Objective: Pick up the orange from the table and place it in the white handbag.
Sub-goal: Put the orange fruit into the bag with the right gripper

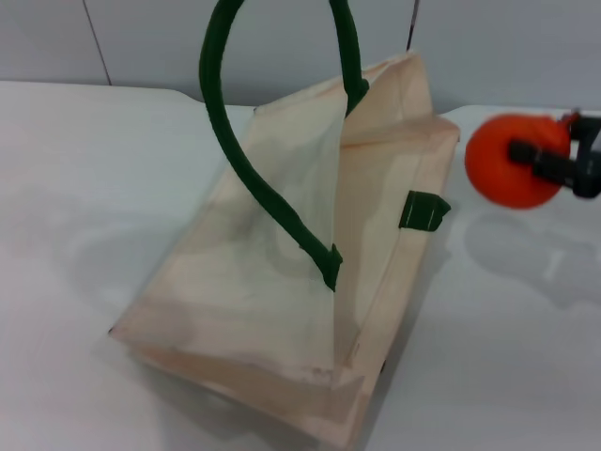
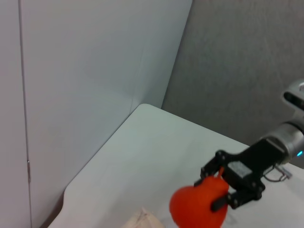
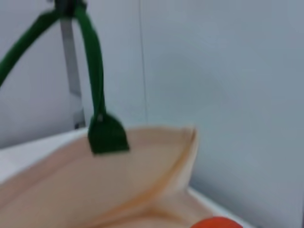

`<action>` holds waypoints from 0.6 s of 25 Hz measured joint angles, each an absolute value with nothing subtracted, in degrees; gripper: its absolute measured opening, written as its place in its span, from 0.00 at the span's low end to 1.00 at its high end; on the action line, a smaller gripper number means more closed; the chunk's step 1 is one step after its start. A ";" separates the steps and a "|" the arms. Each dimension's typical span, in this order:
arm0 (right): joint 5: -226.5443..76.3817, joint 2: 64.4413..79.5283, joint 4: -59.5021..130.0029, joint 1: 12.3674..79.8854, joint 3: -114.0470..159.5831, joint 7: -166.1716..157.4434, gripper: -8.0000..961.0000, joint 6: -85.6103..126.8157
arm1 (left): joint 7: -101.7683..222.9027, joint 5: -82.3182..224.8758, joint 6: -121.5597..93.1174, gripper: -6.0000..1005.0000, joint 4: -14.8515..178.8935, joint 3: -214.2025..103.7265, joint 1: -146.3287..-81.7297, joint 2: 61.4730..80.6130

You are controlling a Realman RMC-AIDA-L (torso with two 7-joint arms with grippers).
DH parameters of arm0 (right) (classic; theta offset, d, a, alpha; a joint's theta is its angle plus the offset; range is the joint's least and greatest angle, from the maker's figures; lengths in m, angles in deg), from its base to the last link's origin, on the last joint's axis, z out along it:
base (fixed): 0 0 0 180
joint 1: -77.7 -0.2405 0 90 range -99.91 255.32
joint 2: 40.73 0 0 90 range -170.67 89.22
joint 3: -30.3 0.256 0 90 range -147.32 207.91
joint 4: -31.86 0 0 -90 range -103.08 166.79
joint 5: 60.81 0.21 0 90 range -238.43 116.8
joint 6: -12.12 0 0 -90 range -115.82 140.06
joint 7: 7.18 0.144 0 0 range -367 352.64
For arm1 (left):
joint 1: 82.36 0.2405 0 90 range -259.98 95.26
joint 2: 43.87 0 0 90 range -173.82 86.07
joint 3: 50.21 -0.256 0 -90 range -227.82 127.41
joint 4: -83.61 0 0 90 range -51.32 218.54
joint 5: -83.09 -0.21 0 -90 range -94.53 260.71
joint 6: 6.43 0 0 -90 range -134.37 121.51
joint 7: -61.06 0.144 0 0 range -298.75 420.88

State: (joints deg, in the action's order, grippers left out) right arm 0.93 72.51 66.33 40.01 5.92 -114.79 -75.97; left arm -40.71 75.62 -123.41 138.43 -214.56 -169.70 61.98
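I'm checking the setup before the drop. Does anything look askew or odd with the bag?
Yes. The white handbag is not standing square: it leans on the table, one green handle pulled up so its mouth gapes. The right pincer holds the orange in the air beside the bag, not yet over the mouth.
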 joint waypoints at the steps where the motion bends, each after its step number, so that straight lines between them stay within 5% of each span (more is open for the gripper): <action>1: 0.93 72.51 66.33 40.01 5.92 -114.79 0.46 -75.97 | -40.71 75.62 -123.40 0.13 138.43 -214.56 -169.70 61.95; 15: 1.72 74.88 64.79 34.52 -5.73 -115.30 0.36 -78.50 | -40.81 76.01 -123.35 0.13 138.19 -214.56 -171.02 61.49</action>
State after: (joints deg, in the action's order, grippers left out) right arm 1.72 74.88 64.79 34.52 -5.73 -115.30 -78.50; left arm -40.81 76.01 -123.35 138.19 -214.56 -171.02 61.49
